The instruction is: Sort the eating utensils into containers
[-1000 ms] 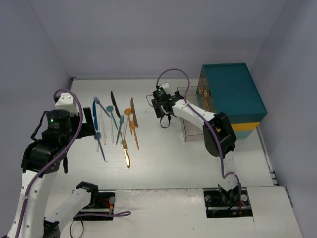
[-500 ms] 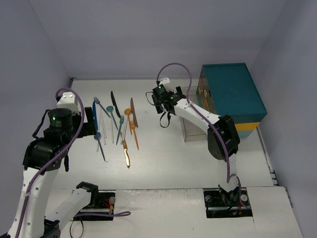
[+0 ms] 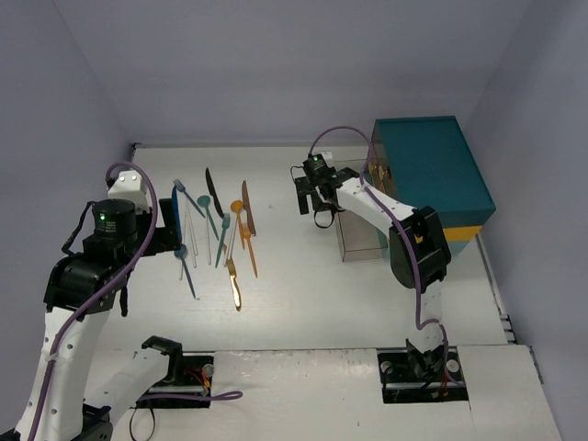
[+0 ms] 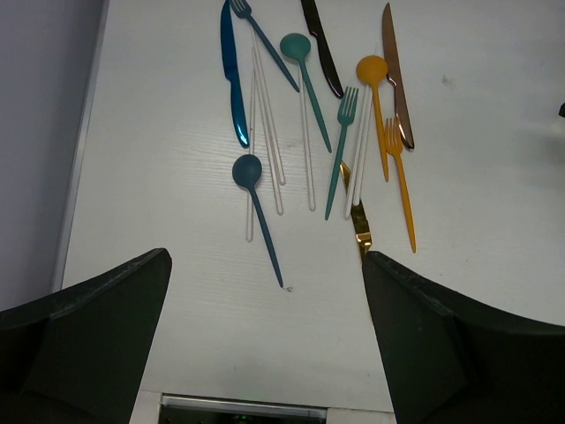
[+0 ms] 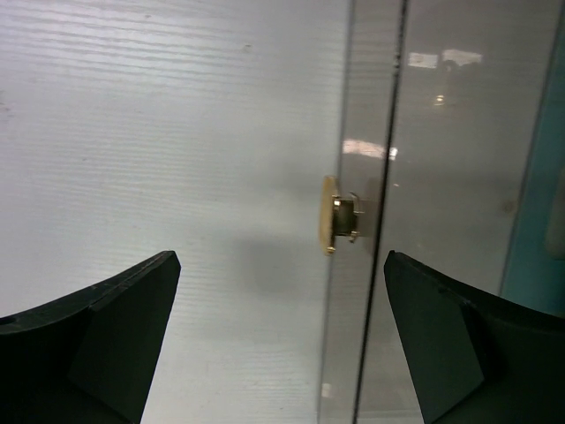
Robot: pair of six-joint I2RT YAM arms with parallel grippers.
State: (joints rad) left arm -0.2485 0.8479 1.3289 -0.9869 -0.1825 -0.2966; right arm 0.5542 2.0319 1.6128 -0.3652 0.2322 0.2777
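Observation:
The eating utensils [image 3: 216, 234] lie spread on the white table at the left. In the left wrist view I pick out a blue knife [image 4: 234, 84], a blue spoon [image 4: 256, 199], a teal spoon [image 4: 302, 62], a teal fork [image 4: 340, 146], an orange spoon [image 4: 376, 88], an orange fork [image 4: 400, 185], a dark knife [image 4: 321, 49] and clear ones [image 4: 265, 132]. My left gripper [image 4: 269, 353] hangs open above the table just left of them, empty. One of the containers [image 3: 360, 220], a clear drawer with a gold knob [image 5: 337, 215], is pulled out of the chest. My right gripper [image 5: 281, 353] is open and empty, close in front of that knob.
A large teal chest [image 3: 432, 179] with a yellow band stands at the right, directly behind the clear drawer. Purple walls close in the table on three sides. Both arm bases sit at the near edge.
My right gripper has moved slightly to the right, in front of the clear drawer. The left arm has hardly shifted.

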